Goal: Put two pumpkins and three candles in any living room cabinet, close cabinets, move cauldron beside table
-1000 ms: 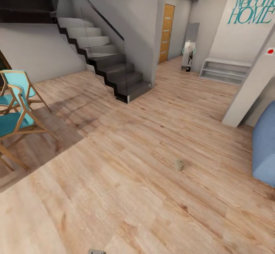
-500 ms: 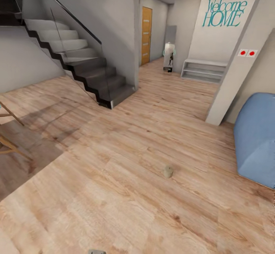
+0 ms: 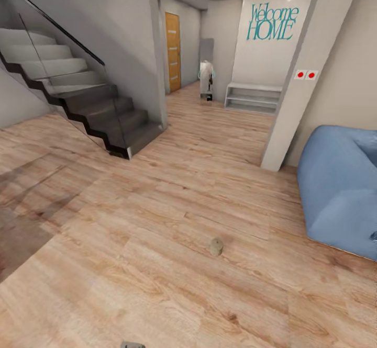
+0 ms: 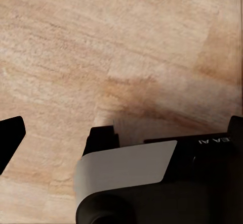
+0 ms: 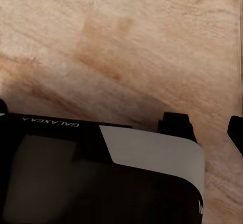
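Fingers point(image 4: 104, 139) of my left gripper point(image 4: 55, 138) spread wide over bare floor point(image 3: 157, 285); right fingers point(image 5: 175, 124) wide too, empty. Candle point(image 3: 215, 246) on floor, near centre, left of sofa point(image 3: 340, 191). Likely light, stiff, waxy-slick: pinch across its round sides, mid-height.

One squat grey-beige candle point(image 3: 215, 246) stands upright on the wood floor point(image 3: 131, 264), well apart from the blue sofa point(image 3: 340, 186).

black casing, grey panel, seemingly "GALAXEA" lettering
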You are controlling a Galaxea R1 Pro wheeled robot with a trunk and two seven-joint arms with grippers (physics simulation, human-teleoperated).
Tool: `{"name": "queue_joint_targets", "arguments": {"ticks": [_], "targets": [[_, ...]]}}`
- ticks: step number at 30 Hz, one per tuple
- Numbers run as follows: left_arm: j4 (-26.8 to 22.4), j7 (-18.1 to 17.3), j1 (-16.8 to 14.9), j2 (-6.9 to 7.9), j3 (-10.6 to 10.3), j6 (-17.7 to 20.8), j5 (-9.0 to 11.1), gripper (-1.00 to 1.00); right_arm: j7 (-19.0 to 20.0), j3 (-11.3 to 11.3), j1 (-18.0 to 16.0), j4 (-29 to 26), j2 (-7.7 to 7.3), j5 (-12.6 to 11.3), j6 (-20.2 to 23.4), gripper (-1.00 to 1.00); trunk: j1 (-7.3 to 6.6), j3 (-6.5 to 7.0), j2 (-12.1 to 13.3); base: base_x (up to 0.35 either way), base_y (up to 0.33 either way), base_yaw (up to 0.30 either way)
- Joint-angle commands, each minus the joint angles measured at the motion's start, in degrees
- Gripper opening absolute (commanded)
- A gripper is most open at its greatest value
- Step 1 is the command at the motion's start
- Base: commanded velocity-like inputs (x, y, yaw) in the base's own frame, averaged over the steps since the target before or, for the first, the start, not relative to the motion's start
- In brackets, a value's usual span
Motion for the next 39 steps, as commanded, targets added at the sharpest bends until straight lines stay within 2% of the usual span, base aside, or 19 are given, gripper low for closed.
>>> {"name": "queue_joint_targets", "arguments": {"ticks": [1, 26, 36, 38, 39], "targets": [[0.00, 0.00, 0.00, 0.00, 0.00, 0.00, 0.00, 1.00, 0.00, 0.00, 0.00, 0.00, 0.00, 0.00, 0.01, 1.00, 0.00, 0.03, 0.00, 0.328, 0.000, -0.185], [0.00, 0.00, -0.02, 0.02, 0.00, -0.02, 0.00, 1.00, 0.01, 0.00, 0.00, -0.17, 0.35, -0.04, 0.45, 1.00, 0.00, 0.04, 0.00, 0.328, 0.000, -0.001], [0.04, 0.00, -0.07, 0.06, 0.04, -0.09, 0.13, 1.00, -0.36, 0.13, 0.00, -0.55, 0.30, 0.52, 0.90, 1.00, 0.00, 0.04, 0.00, 0.050, 0.000, 0.000], [0.06, 0.06, -0.07, 0.11, 0.11, -0.12, 0.12, 1.00, -1.67, 0.15, -0.14, -0.79, 0.26, 0.56, 1.92, 1.00, 0.00, 0.04, 0.00, 0.000, 0.000, 0.000], [0.04, 0.10, -0.09, 0.19, 0.27, -0.12, 0.14, 1.00, -3.62, 0.15, -0.43, -0.98, 0.31, 0.65, 3.22, 1.00, 0.00, 0.04, 0.00, 0.000, 0.000, 0.000]]}}
